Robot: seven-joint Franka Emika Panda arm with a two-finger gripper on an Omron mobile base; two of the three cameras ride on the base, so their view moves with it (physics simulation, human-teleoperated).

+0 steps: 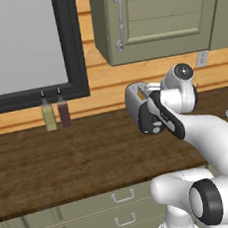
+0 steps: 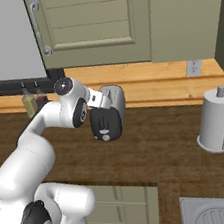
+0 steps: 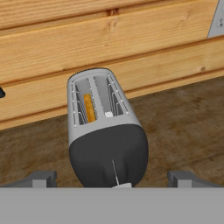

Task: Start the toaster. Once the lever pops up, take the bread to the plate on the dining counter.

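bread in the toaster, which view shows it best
The hand view: it looks down into the toaster's slots, where the bread shows as an orange-tan strip in the left slot. In the left base view the arm covers part of the toaster; the right base view shows its black end.

Toaster [image 3: 105, 135] on wood worktop [image 1: 66, 156]

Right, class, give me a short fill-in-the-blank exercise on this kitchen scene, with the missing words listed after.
1. The bread sits in the toaster's ____ slot in the hand view.
2. The gripper fingers are ____.
3. Two bottles stand under the ____.
4. The paper towel roll stands ____.

Missing words: left; open; window; upright
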